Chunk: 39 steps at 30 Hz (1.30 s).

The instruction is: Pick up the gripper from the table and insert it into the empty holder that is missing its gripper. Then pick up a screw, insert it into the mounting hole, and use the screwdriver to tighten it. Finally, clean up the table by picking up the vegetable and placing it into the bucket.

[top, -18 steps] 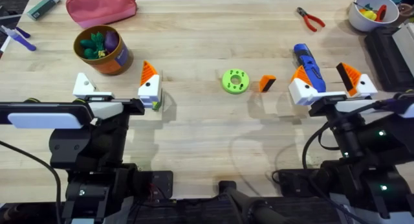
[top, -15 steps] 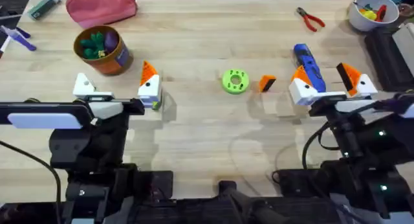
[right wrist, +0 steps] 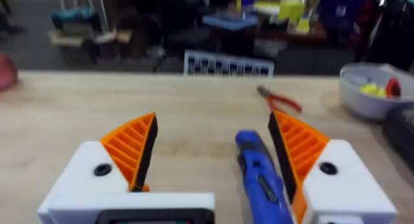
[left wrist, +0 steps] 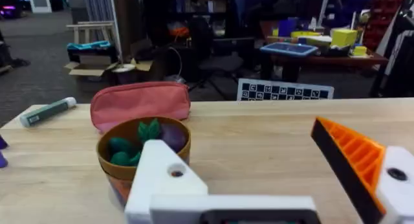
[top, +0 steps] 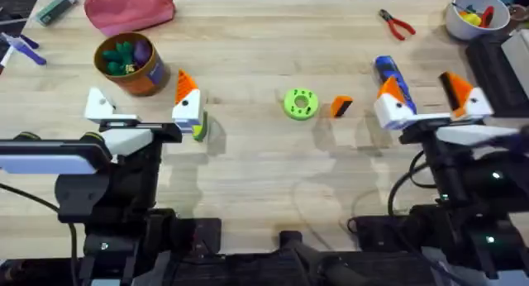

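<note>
Loose orange gripper pad [top: 341, 107] lies on the table [top: 264, 178] right of centre, just right of a green disc with holes [top: 300, 104] and well apart from both arms. Left gripper [top: 143, 111] hovers at the left, fingers spread and released, nothing between them; its left finger is the empty holder [top: 100, 105], a bare white mount with a visible screw hole [left wrist: 176, 173], its right finger carries an orange pad. Vegetable [top: 199, 126] lies just beside that right finger. Bucket [top: 131, 64] stands just beyond, holding toy produce, pink pouch [top: 130, 9] behind it. Right gripper [top: 428, 99] is also open and empty, the blue screwdriver [top: 390, 78] lying by its left finger. Red pliers [top: 397, 24] and white bowl [top: 474, 15] sit far right.
</note>
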### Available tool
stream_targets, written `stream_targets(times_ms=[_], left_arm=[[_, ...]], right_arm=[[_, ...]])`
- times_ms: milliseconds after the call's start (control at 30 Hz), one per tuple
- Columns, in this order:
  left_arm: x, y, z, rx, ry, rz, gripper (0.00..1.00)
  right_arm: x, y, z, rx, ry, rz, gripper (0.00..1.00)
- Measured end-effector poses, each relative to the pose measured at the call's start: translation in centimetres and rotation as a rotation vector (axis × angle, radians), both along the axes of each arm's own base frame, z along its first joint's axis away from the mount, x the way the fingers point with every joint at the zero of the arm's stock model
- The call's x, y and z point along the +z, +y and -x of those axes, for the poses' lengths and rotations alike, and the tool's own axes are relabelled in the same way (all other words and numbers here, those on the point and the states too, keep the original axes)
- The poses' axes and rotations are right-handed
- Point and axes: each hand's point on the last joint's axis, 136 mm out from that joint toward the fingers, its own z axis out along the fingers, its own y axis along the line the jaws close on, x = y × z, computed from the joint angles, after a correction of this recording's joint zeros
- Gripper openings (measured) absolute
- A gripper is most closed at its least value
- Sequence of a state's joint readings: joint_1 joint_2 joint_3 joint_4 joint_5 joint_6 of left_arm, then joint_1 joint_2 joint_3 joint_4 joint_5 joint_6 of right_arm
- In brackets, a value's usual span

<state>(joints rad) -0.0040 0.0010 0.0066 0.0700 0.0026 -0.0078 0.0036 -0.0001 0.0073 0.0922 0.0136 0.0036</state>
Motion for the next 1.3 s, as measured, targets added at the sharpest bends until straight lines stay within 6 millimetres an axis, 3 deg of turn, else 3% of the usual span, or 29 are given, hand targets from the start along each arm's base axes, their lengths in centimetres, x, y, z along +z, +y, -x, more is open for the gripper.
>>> stream_targets(times_ms=[167,333,433,600,767,933,1133,1300], left_arm=[[0.7,0.0,0.3,0.000,0.023,0.000,0.985],[4.5,0.0,1.0,0.000,0.035,0.000,0.985],[6.0,0.0,0.8,0.000,0.084,0.000,0.985],[6.8,0.0,-0.8,0.000,0.275,-0.001,0.986],[7.1,0.0,-2.7,-0.001,0.461,-0.002,0.985],[6.4,-0.1,-4.4,-0.002,0.668,0.007,0.985],[3.9,-0.2,-5.2,0.000,0.907,0.023,0.985],[1.1,-0.3,-4.7,-0.005,1.045,0.029,0.985]], right_arm=[[3.1,0.0,0.4,0.000,-0.082,0.000,0.991],[6.8,0.0,1.4,-0.001,-0.088,0.000,0.991],[8.1,0.0,1.6,0.000,-0.031,0.000,0.991],[8.9,0.0,0.8,0.000,0.156,0.001,0.991],[8.4,0.0,-0.8,0.000,0.389,0.001,0.991],[6.1,0.0,-1.4,-0.001,0.683,0.003,0.992],[5.4,0.8,-3.2,0.037,0.841,-0.022,0.991],[4.0,1.8,-2.5,0.086,0.937,-0.062,0.991]])
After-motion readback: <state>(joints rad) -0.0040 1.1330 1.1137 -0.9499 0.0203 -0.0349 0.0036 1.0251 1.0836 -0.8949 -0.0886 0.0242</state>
